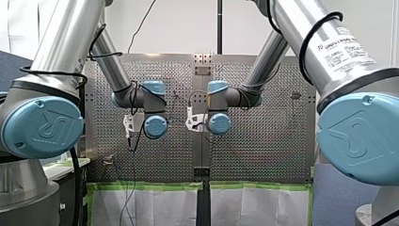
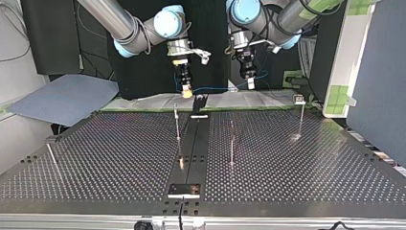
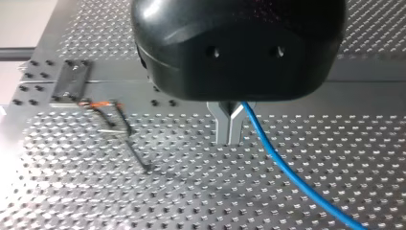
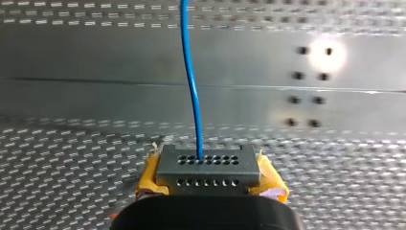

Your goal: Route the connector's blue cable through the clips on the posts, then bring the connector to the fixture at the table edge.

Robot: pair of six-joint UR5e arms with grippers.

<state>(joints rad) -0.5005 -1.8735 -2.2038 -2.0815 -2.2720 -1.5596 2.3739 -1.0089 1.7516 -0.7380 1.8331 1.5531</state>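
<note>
My right gripper (image 4: 210, 179) is shut on a grey connector (image 4: 207, 160), its yellow pads (image 4: 149, 176) pressed on both sides. A blue cable (image 4: 190, 81) leaves the connector's face and runs ahead over the table. In the left wrist view my left gripper (image 3: 229, 128) has its metal fingers slightly open and empty; the blue cable (image 3: 287, 172) trails off beside them. Across the table both grippers hang above the far edge: my right gripper (image 2: 186, 88) at the left, my left gripper (image 2: 250, 82) at the right, with the cable (image 2: 215, 89) spanning between them.
Thin posts (image 2: 177, 122) (image 2: 232, 143) (image 2: 301, 115) stand on the perforated table, another post (image 2: 51, 155) near the top view's left edge. A small fixture plate (image 2: 184, 190) sits on the centre rail at the near edge. A clipped post (image 3: 122, 132) stands beside my left gripper.
</note>
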